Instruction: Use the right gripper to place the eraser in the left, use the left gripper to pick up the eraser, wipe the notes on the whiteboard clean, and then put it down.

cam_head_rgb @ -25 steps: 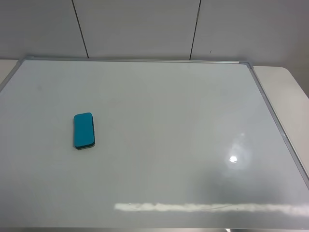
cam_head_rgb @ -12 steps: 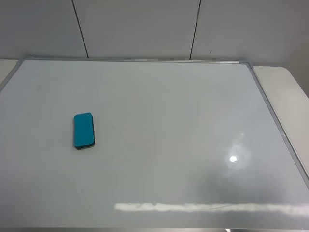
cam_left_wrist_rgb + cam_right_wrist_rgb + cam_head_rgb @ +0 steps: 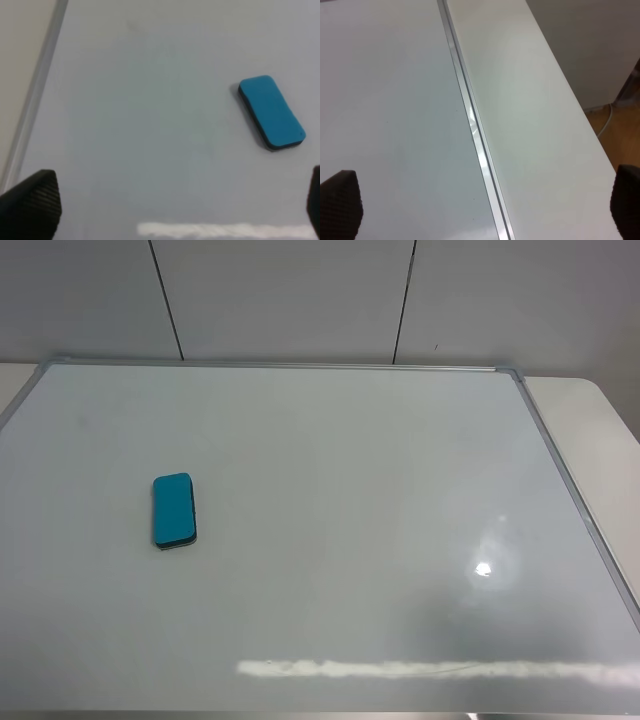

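Eraser (image 3: 174,510), a small teal-blue oblong block on a dark felt base, lay unmoved from a second before on the left of the large glossy silver-framed whiteboard (image 3: 330,540), no red marks showed, both grippers stood wide and empty, so wiping looked finished.

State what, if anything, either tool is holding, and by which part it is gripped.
Nothing is held. The left tool and right tool are both open and empty, and the eraser lies flat on the whiteboard, untouched.
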{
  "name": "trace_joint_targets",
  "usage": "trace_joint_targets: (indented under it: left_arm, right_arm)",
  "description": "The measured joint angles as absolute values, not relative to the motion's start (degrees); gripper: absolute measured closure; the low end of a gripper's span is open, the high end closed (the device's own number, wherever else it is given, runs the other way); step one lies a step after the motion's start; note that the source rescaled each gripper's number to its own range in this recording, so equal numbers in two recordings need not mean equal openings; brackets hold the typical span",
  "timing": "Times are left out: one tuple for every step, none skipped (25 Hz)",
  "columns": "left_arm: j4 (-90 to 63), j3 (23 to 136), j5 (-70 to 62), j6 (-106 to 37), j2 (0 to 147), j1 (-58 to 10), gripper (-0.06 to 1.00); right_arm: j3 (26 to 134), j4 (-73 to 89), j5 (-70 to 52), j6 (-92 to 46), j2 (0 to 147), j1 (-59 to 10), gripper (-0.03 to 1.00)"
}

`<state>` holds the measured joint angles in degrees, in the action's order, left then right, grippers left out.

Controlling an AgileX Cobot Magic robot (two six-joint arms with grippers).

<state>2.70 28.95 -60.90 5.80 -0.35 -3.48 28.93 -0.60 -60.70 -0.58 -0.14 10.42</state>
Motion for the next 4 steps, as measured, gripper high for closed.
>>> trace_joint_targets:
  left_arm:
    - [2.7, 29.0, -60.9, 5.8, -0.4, -3.5, -0.06]
    - [2.7, 29.0, -60.9, 5.8, -0.4, -3.5, -0.06]
    - [2.7, 29.0, -60.9, 5.8, -0.4, -3.5, -0.06]
    - [2.7, 29.0, -60.9, 5.8, -0.4, -3.5, -0.06]
  right_arm:
    - [28.9, -0.6, -60.7, -0.6, -0.1, 10.4, -0.03]
    - [28.9, -0.6, -60.7, -0.6, -0.1, 10.4, -0.03]
    - [28.9, -0.6, -60.7, -0.6, -0.1, 10.4, -0.03]
    - [28.9, -0.6, -60.7, -0.6, -0.1, 10.4, -0.03]
